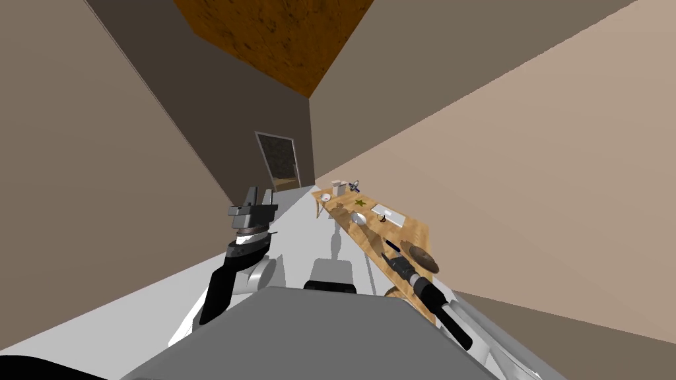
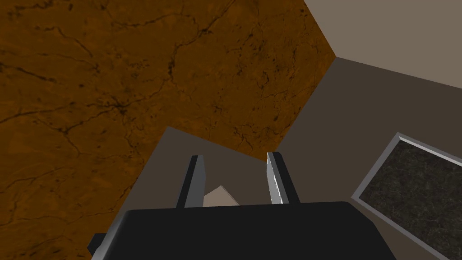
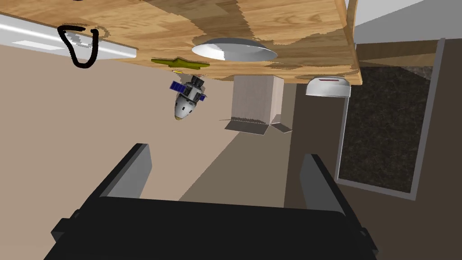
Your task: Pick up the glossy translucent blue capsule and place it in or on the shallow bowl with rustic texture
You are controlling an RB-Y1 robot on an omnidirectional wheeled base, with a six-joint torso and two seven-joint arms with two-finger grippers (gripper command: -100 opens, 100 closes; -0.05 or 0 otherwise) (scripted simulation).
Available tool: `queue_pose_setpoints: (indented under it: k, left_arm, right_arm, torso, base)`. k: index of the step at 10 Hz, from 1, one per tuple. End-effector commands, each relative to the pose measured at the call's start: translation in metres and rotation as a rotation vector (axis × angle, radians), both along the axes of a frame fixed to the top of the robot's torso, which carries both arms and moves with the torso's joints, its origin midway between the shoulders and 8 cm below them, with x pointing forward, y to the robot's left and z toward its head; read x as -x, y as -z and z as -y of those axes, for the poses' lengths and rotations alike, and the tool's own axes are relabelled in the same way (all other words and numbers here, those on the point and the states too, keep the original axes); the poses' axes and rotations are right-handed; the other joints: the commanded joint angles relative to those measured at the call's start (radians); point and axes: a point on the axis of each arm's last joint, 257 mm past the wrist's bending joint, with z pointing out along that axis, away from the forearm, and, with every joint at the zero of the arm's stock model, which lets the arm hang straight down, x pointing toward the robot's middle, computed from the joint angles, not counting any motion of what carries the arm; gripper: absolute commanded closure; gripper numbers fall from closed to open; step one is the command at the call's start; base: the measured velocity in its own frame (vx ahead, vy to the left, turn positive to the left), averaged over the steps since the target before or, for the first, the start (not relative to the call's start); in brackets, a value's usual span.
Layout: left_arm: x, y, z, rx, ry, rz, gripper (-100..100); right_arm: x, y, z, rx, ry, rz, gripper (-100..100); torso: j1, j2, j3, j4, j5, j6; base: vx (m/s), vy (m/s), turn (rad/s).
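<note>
- Right tool (image 3: 225, 154): fingers spread, empty, over the counter's (image 1: 410, 235) near end, lower right of centre in the head view, beside the brown shallow bowl (image 1: 422, 257).
- Capsule (image 1: 354, 185), white with blue panels, sits mid-frame at the counter's far end, well apart from that tool.
- Left tool (image 2: 234, 158): fingers parted, empty.

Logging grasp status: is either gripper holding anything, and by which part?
Nothing is held: the left gripper and right gripper both stand open and empty.

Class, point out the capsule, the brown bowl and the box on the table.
capsule (image 3: 184, 104): right wrist view, its white body.
brown bowl (image 1: 422, 257): head view, its middle.
box (image 3: 255, 97): right wrist view, its front side.
</note>
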Motion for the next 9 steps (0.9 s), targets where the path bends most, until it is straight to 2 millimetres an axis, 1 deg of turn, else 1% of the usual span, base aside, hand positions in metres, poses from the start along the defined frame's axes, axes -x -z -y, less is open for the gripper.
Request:
queue_pose_setpoints:
  k: [1,2,3,4,5,7,8,9]
  left_arm:
    - [0.000,0.000,0.000,0.000,0.000,0.000,0]
    - [0.000,0.000,0.000,0.000,0.000,0.000,0]
    - [0.000,0.000,0.000,0.000,0.000,0.000,0]
    - [0.000,0.000,0.000,0.000,0.000,0.000,0]
    - [0.000,0.000,0.000,0.000,0.000,0.000,0]
    - [0.000,0.000,0.000,0.000,0.000,0.000,0]
    - [0.000,0.000,0.000,0.000,0.000,0.000,0]
    - [0.000,0.000,0.000,0.000,0.000,0.000,0]
  right_arm:
    - [0.012,0.016,0.022,0.077,-0.013,-0.051,-100]
    - [0.018,0.026,0.033,0.087,0.005,-0.075,-100]
    - [0.027,0.036,0.046,0.149,-0.013,-0.112,-100]
    - [0.033,0.044,0.057,0.157,0.003,-0.133,-100]
    - [0.042,0.051,0.069,0.215,-0.018,-0.168,-100]
    - [0.051,0.060,0.082,0.226,0.003,-0.194,-100]
    - [0.061,0.068,0.098,0.282,-0.014,-0.233,-100]
    - [0.068,0.074,0.108,0.291,0.002,-0.253,-100]
  torso:
    - [0.000,0.000,0.000,0.000,0.000,0.000]
    - [0.001,0.000,0.000,0.000,0.000,-0.001]
    - [0.000,0.001,0.001,0.000,0.000,0.000]
    - [0.002,0.000,0.000,0.000,0.000,-0.001]
    - [0.001,0.001,0.001,0.000,0.000,0.000]
    - [-0.001,0.001,0.000,0.000,0.000,0.000]
    - [-0.003,0.003,0.002,0.001,-0.001,0.000]
    - [-0.002,0.002,0.001,0.001,-0.001,-0.001]
  base:
    - [0.092,0.093,0.132]
    - [0.071,0.079,0.079]
    - [0.087,0.105,0.120]
    - [0.079,0.084,0.072]
    - [0.092,0.065,0.138]
    - [0.060,0.036,0.041]
    - [0.059,0.052,0.146]
    - [0.072,0.052,0.078]
